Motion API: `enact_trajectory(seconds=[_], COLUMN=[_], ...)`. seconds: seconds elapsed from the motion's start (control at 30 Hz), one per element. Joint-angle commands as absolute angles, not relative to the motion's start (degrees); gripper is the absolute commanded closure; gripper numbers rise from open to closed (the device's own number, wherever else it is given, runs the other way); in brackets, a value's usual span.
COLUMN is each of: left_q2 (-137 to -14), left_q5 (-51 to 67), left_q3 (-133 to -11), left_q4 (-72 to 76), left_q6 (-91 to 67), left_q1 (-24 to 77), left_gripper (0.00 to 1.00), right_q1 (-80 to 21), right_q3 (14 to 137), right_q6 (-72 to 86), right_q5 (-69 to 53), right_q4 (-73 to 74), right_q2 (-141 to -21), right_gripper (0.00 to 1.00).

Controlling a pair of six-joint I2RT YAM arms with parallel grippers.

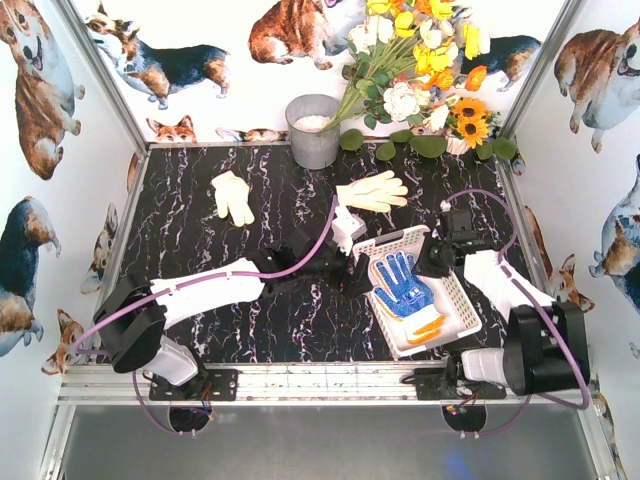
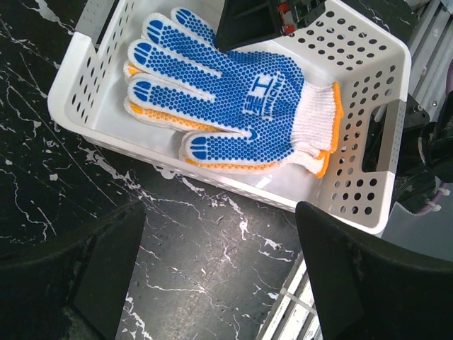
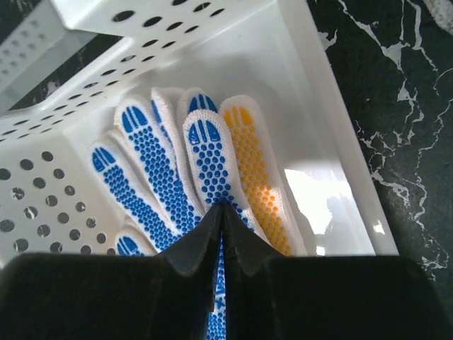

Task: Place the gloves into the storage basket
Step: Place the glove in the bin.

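Observation:
The storage basket [image 1: 395, 238] is white and perforated and sits right of centre. In it lies a blue-dotted glove [image 1: 400, 283] on top of a yellow-dotted one with an orange cuff [image 1: 430, 326]. Two cream gloves lie on the black marble table, one at the back left [image 1: 233, 196] and one behind the basket [image 1: 375, 190]. My right gripper [image 3: 223, 205] is shut with its tips together and nothing between them, just above the blue-dotted glove [image 3: 159, 163] and the yellow-dotted glove [image 3: 258, 177]. My left gripper [image 2: 219, 269] hangs open over bare table beside the basket's [image 2: 71, 99] left wall.
A grey metal bucket [image 1: 313, 130] stands at the back centre, with a bunch of artificial flowers [image 1: 420, 70] to its right. An aluminium rail [image 1: 300, 380] runs along the table's near edge. Corgi-print walls close in the sides.

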State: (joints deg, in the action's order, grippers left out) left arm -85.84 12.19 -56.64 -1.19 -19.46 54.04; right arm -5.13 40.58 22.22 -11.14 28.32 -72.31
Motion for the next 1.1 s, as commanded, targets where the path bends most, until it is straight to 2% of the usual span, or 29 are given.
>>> enact_trajectory(seconds=[0.0,0.3,0.5,0.67,1.07], left_q2=[-84.0,-83.0,-82.4,-81.1,-75.3], left_q5=[10.8,9.8,9.1,4.9,-4.1], left_q3=[-56.4,-55.7,-55.2,-55.1,-51.7], left_q4=[-0.3,-0.4,-0.1,-0.5,-5.4], left_q6=[-19.8,-20.0,-20.2,-20.6,-25.1], left_q1=[53.7,53.8,53.8,53.5,49.7], left_gripper=[0.19,0.18,0.19,0.18,0.18], right_q1=[-5.0,-5.1,-5.1,-5.4,-6.2], right_q3=[41.0,42.0,42.6,41.7,40.4], right_q6=[23.7,24.3,23.6,23.7,24.2], right_q5=[-11.2,-6.6,-7.2,-12.8,-10.0], right_q4=[24.4,24.8,29.1,30.9,29.5], right_q2=[-74.8,-76.1,-70.1,-67.2,-73.6], right_gripper=[0.93,0.93,0.86,0.83,0.89])
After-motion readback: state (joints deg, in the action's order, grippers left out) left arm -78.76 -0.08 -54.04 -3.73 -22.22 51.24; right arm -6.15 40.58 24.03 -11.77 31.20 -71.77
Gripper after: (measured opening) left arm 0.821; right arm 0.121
